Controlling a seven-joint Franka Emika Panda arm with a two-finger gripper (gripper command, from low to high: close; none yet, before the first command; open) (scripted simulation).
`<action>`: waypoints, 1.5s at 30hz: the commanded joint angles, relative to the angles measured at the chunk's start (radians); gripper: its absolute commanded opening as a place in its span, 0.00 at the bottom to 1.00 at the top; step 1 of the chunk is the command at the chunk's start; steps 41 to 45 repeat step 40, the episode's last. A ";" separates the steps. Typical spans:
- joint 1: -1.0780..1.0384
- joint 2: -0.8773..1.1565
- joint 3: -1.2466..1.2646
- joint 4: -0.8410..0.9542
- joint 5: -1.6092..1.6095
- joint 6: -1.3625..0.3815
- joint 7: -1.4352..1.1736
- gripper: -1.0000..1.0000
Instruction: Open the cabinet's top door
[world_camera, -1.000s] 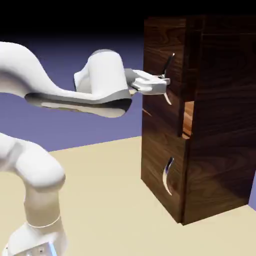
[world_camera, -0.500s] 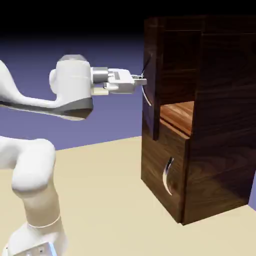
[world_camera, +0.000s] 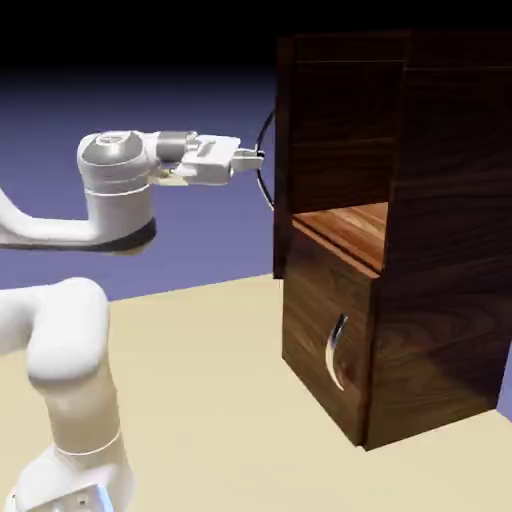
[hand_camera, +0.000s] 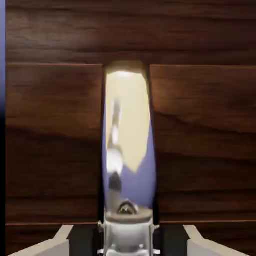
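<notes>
The dark walnut cabinet (world_camera: 430, 250) stands at the exterior view's right. Its top door (world_camera: 283, 150) is swung wide and shows nearly edge-on, so the upper compartment and its wooden shelf (world_camera: 345, 228) are exposed. My gripper (world_camera: 255, 158) is shut on the door's long curved silver handle (world_camera: 264, 170), reaching level from the left. In the hand view the handle (hand_camera: 127, 145) fills the middle as a bright vertical bar against the door's wood (hand_camera: 50, 140), held in my gripper (hand_camera: 127, 235) between its grey fingertips (hand_camera: 60, 245).
Below the opening, the shorter door (world_camera: 320, 340) stays closed, with its small curved handle (world_camera: 335, 350). The beige tabletop (world_camera: 200, 400) stretches left of the cabinet, and my arm's base (world_camera: 70, 440) rises at the lower left.
The top door has swung from slightly ajar to wide open. My hand has drawn back to the left with the handle, and the upper compartment has come into view.
</notes>
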 joint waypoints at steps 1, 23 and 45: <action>0.018 -0.013 0.026 -0.001 0.036 -0.043 -0.012 0.00; -0.096 0.033 0.708 0.438 0.621 -0.985 -0.065 0.00; -0.572 0.034 0.938 0.990 0.768 -1.482 -0.160 1.00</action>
